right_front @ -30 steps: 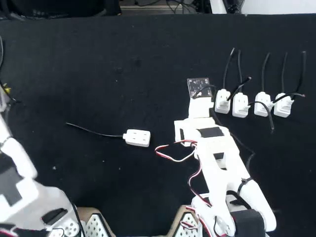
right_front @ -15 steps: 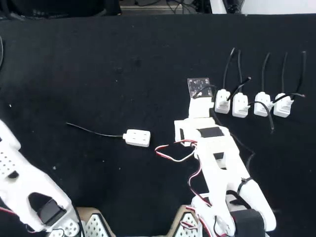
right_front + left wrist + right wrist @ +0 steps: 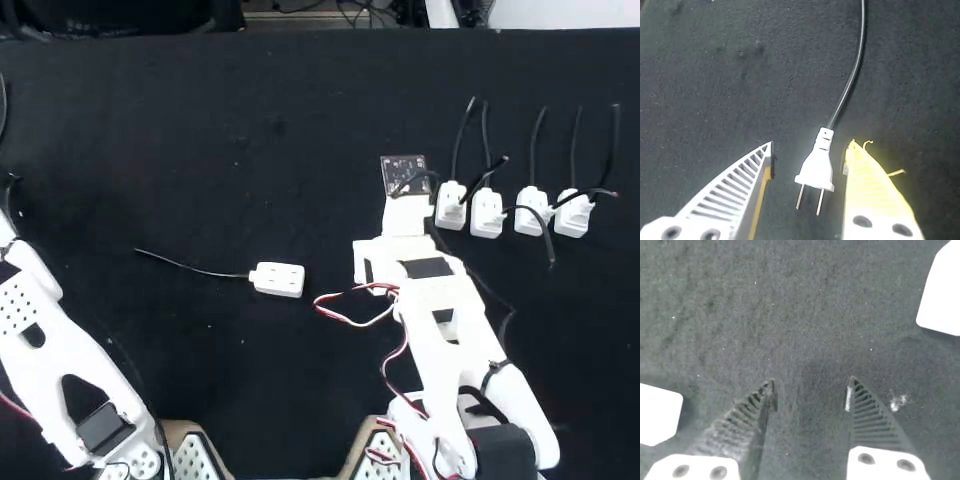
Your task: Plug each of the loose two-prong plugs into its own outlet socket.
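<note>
Straddles the plug with the left gripper — fingers spread, one to each side of the white body, nothing pinched yet. Finds it flat on the mat, prongs pointing back toward the wrist, black cord trailing away past the fingertips. Lines up this way, probably, so that closing grips the plug's flanks. With the prongs facing the wrist, though, seems to call for a turn or regrip before any push into an outlet. Places all this well to the left of the lone socket, at the end of the left arm.

Holds the right gripper spread and empty over bare mat, to the right of the socket, just short of the row of four sockets, each with a black cord at it — parked, seemingly, to stay out of the way. Leaves the socket untouched and unoccupied, the likely home for the plug.
</note>
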You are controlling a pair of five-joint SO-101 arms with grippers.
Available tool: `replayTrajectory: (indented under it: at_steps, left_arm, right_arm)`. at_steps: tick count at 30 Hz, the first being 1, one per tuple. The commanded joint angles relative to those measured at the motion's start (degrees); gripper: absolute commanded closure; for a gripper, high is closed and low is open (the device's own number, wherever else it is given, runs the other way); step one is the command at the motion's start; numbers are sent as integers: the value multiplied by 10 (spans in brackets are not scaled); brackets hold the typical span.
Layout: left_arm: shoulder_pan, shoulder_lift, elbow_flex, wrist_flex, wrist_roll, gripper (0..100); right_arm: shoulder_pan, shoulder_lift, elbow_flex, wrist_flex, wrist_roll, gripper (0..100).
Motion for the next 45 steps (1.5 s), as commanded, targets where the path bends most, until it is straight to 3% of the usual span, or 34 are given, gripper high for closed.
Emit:
replayTrajectory:
  at_steps: [1, 20, 32, 45]
  left_arm:
    - [8, -13, -42, 2, -7, 760]
    - [7, 48, -91, -5, -7, 723]
    - [-6, 95, -75, -60, -3, 727]
    - [-5, 105, -46, -22, -6, 970]
  right_arm:
    - [11, -18, -27, -11, -4, 786]
    - [11, -18, -27, -11, -3, 786]
    - [11, -18, -27, -11, -3, 786]
    - [11, -18, -27, -11, -3, 786]
